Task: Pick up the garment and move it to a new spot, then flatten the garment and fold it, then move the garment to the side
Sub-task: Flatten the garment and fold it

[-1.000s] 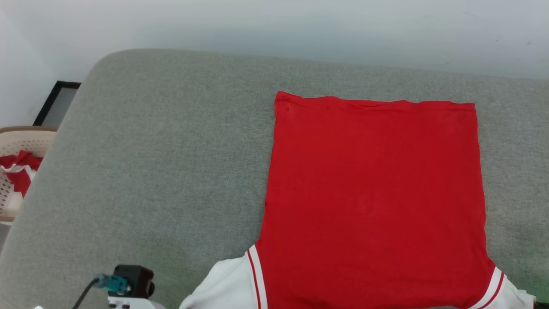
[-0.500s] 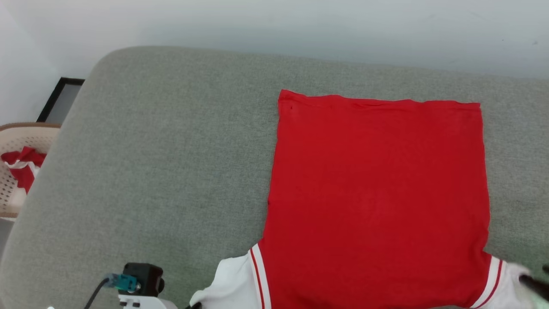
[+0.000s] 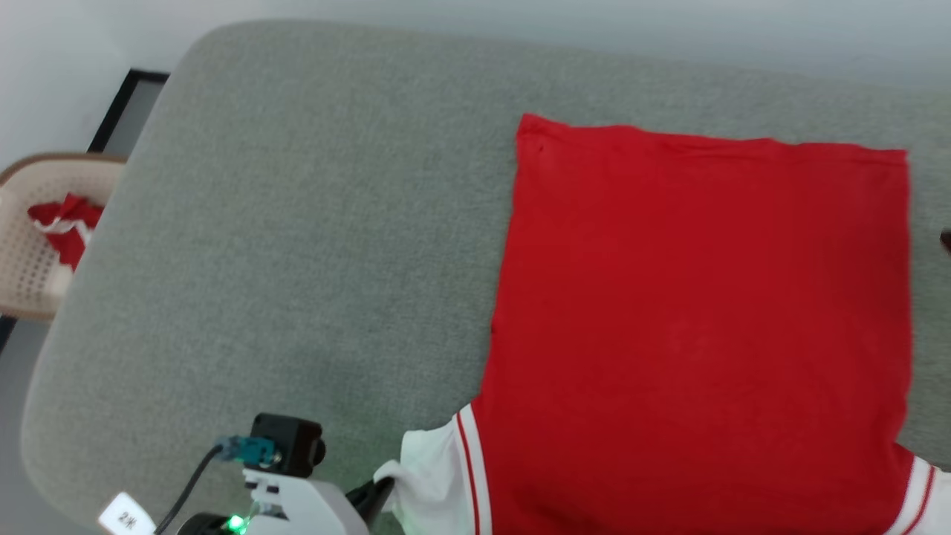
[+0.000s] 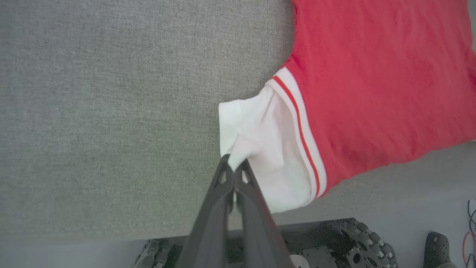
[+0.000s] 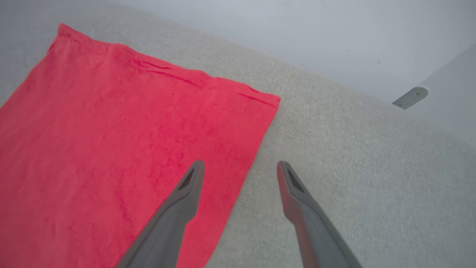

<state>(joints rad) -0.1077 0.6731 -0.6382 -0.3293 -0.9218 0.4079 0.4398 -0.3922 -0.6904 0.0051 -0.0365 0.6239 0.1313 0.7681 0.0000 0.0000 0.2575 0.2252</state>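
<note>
The red T-shirt (image 3: 698, 312) lies flat on a grey fabric-covered table (image 3: 297, 260) beside a pale wall (image 3: 669, 22); left tool (image 4: 233, 165) clamped on its white sleeve (image 4: 267, 149), right tool (image 5: 241, 165) spread above its edge (beige basket (image 3: 30, 267) at left).

Garment (image 3: 698, 327): one red soft-cloth T-shirt with short white sleeve ends, each joined to the body by a white band carrying a thin red stripe. Lies spread flat on a grey fabric cushion (image 3: 297, 260), right of its middle, body near-rectangular and almost free of creases. Straight hem (image 3: 713, 141) at the far side, sleeves at the near edge. Left sleeve (image 4: 260, 145) rumpled, its white tip pinched between the closed fingers of the left gripper (image 4: 233, 167); right sleeve (image 3: 929, 498) runs out of view.
</note>
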